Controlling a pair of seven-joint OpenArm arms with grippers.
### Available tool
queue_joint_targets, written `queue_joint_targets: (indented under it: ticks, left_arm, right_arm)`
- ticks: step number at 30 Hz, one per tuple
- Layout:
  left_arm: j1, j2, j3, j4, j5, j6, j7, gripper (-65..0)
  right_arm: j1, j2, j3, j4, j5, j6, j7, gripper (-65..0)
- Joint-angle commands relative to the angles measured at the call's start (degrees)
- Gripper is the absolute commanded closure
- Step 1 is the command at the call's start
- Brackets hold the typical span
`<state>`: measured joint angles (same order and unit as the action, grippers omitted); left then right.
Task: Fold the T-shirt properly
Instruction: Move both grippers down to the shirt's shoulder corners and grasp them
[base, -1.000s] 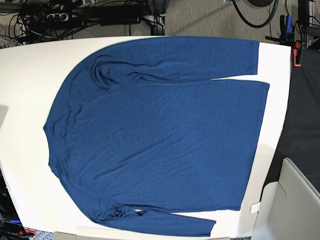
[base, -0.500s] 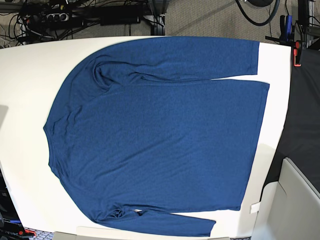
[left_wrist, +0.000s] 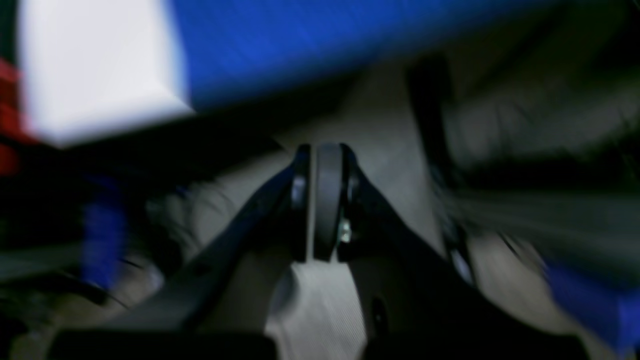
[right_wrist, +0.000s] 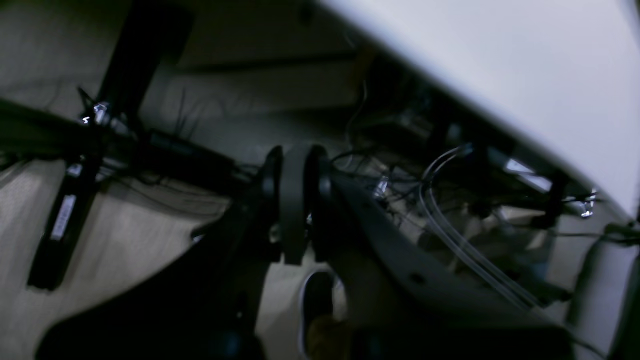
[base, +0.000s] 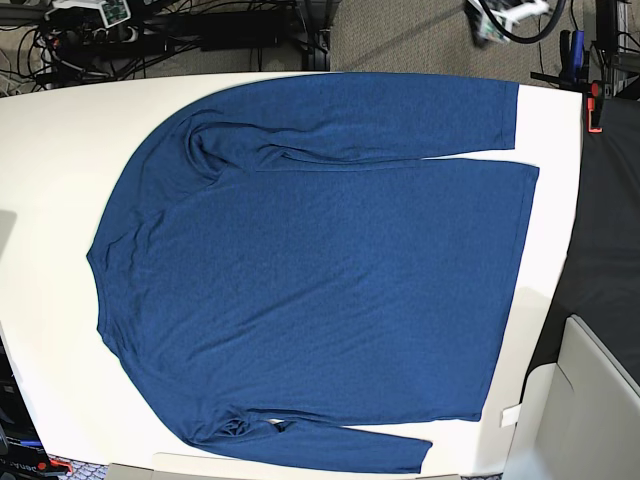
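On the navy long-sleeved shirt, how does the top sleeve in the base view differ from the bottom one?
Top navy knit sleeve: broad, cuff about level with the hem of the shirt. Bottom navy knit sleeve: a narrow strip, cuff stopping short of that hem. The top sleeve has long folds near the shoulder; the bottom sleeve has a small bunch at the armpit. Both lie flat along the shirt's body on the white table.
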<state>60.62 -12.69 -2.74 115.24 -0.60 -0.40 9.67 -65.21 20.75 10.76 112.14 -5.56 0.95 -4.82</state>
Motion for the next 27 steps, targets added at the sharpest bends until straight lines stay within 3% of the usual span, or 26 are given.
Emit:
queue_joint_targets:
  ticks: [1,11,16,23,27]
  left_arm:
    - [1.2,-0.3,-0.9,1.9,0.0,-0.1,0.5,0.0]
    - [-4.2,0.2,-3.0,3.9,-0.1,-0.1,2.2,-1.1]
    - [-10.9,2.3,-5.7,3.9,-7.1,-0.1,11.9,-10.9]
    - [-20.6,4.3,-13.1,3.7,-14.9,-0.1,26.5,-26.1]
    - [-23.5,3.9,-14.4,3.7,-16.7,-0.2,32.2,-31.2]
  right_arm:
    - [-1.3,0.3,0.8,1.9,0.2,-0.3,0.7,-0.2]
    - [-0.4,0.3,3.7,4.8,0.2,-0.3,1.1,-0.2]
    - [3.4,0.3,3.7,4.7,0.7,-0.2,0.6,-0.2]
    - [7.9,0.8,5.1,4.8,10.4,-0.2,0.6,-0.8]
    - [9.3,0.8,7.4,4.8,14.1,-0.2,0.6,-11.9]
